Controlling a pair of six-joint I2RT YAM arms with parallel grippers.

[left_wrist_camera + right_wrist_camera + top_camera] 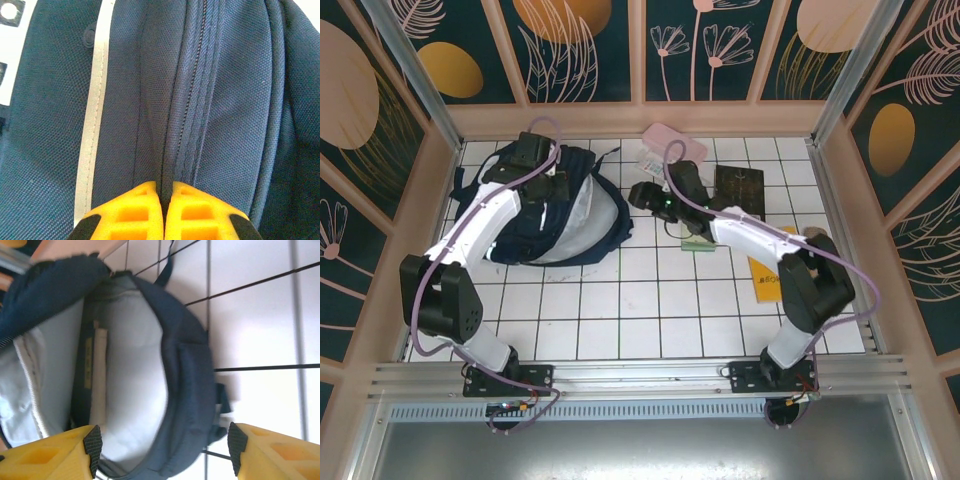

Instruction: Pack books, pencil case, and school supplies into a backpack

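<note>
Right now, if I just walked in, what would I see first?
The big navy backpack lies on the left of the white tiled table, its mouth gaping to show a pale lining. The left gripper is pinched shut on its fabric by the zipper, and the right gripper hangs open in front of the opening. A pink pencil case lies at the table's far edge.

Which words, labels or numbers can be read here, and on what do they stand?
No text is readable.
On the flat yellow-orange piece: dark print, too small.
On the clear flat packet: print, too small.
On the navy blue book inside the navy fabric backpack: yellowish label, blurred.
</note>
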